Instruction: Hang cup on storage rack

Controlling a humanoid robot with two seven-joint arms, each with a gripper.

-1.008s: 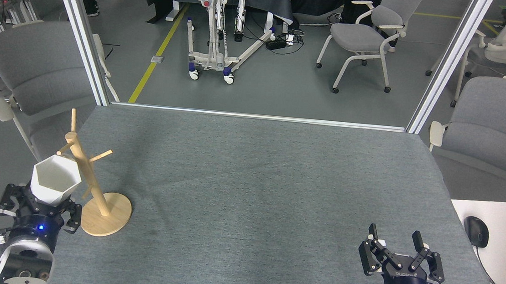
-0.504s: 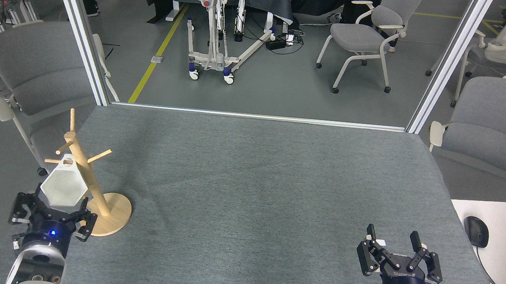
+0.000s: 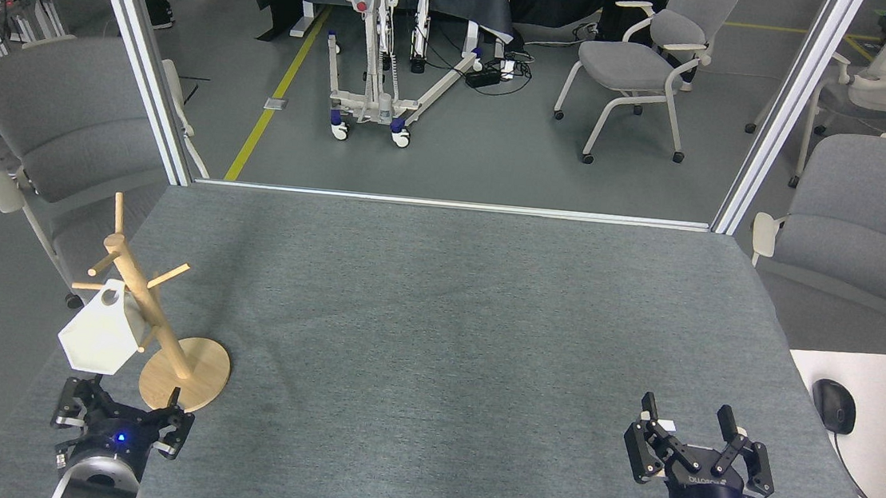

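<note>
The cup [image 3: 103, 336] hangs by its handle from a peg of the rack [image 3: 155, 328]; its inside is hidden. The left gripper [image 3: 122, 412] below it and the right gripper [image 3: 690, 431] are spread wide, both empty.

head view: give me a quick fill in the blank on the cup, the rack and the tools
1. The white cup hangs from a peg of the wooden ____.
2. The left tool is open and holds ____.
3. The rack's round base stands near the table's ____ edge.
4. The right tool is ____ and holds nothing.

Missing words: rack; nothing; left; open
</note>
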